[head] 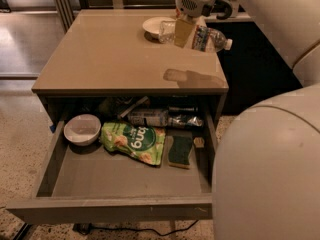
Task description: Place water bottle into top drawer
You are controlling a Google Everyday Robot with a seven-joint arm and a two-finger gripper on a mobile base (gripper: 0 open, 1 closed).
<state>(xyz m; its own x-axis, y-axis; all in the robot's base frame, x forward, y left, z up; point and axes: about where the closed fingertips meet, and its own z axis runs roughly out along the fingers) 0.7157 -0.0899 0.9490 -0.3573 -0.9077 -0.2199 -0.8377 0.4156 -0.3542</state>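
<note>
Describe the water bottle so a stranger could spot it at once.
Find the tan table above the open top drawer. Over its far right corner the gripper holds the water bottle sideways. It is clear plastic with a white cap, unlike the white bowl beside it.

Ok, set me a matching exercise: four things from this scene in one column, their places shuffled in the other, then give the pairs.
1. water bottle
2. white bowl
3. green snack bag
4. sponge

A. right side of the top drawer
B. held in the gripper, above the table's far right corner
C. left side of the drawer
D. middle of the drawer

Pairs: 1-B, 2-C, 3-D, 4-A
</note>
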